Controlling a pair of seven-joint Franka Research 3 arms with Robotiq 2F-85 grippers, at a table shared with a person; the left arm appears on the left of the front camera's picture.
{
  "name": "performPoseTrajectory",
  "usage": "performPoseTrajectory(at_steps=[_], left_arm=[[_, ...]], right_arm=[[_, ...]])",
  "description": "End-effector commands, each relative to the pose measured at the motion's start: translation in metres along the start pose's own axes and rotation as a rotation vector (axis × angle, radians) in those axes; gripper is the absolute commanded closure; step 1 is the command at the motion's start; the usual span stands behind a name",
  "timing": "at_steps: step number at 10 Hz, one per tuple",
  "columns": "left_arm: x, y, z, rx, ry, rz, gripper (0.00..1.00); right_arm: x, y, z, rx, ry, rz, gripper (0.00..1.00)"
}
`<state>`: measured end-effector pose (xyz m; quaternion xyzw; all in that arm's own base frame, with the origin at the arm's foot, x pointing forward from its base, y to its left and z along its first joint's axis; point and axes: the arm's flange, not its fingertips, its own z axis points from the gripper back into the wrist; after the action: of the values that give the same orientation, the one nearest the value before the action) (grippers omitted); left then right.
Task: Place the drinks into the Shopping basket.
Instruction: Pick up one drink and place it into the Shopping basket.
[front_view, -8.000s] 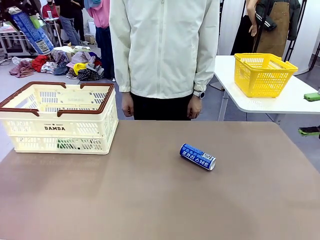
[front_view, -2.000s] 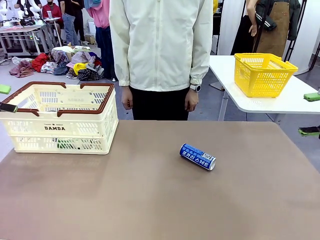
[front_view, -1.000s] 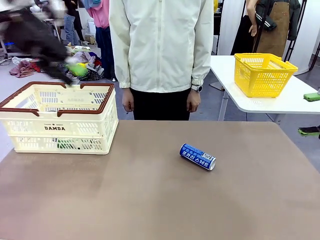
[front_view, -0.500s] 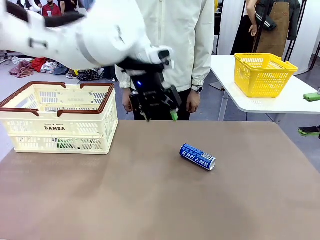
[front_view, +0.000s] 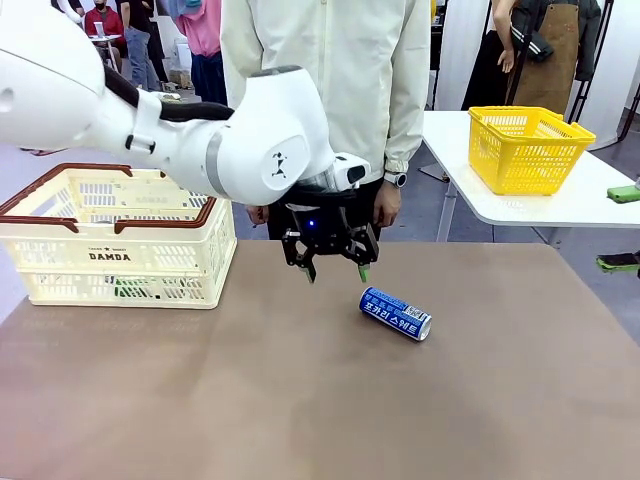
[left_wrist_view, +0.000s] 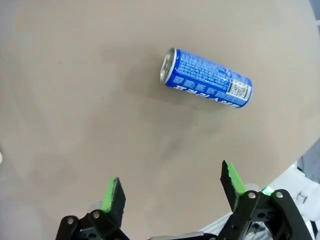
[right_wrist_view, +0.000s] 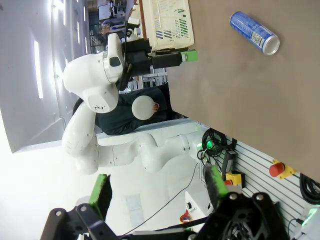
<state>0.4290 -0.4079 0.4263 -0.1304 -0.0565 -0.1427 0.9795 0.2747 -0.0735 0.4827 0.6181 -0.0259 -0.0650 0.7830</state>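
A blue can (front_view: 395, 313) with white Korean lettering lies on its side on the brown table, right of the middle. My left gripper (front_view: 337, 270) hangs open above the table, a little to the can's left and behind it, nothing between its fingers. In the left wrist view the blue can (left_wrist_view: 207, 85) lies ahead of the open left gripper (left_wrist_view: 172, 189), silver top to the left. The cream Shopping basket (front_view: 60, 215) with its red-brown rim stands at the table's far left; something green shows through its lower slots. My right gripper (right_wrist_view: 156, 189) is open, away from the table, and its view takes in the blue can (right_wrist_view: 254, 32).
A person in a cream jacket stands at the far edge, one hand (front_view: 385, 205) hanging close behind my left gripper. A yellow mesh basket (front_view: 525, 148) sits on a white side table at the right. My left arm (front_view: 180, 130) crosses above the basket's right end.
My left arm has swung right from over the Shopping basket and come down toward the blue can, now open. The can and the basket have not moved.
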Motion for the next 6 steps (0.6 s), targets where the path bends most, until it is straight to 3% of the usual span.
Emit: performPoseTrajectory(at_steps=[1, 6], left_arm=[[0.0054, 0.0052, 0.0201, 0.000, -0.023, 0.006, 0.00], [0.0054, 0.0052, 0.0201, 0.000, -0.023, 0.006, 0.00]], right_arm=[[0.0002, 0.0040, 0.0019, 0.008, 0.005, -0.002, 0.00], [0.0002, 0.0040, 0.0019, 0.008, 0.005, -0.002, 0.00]])
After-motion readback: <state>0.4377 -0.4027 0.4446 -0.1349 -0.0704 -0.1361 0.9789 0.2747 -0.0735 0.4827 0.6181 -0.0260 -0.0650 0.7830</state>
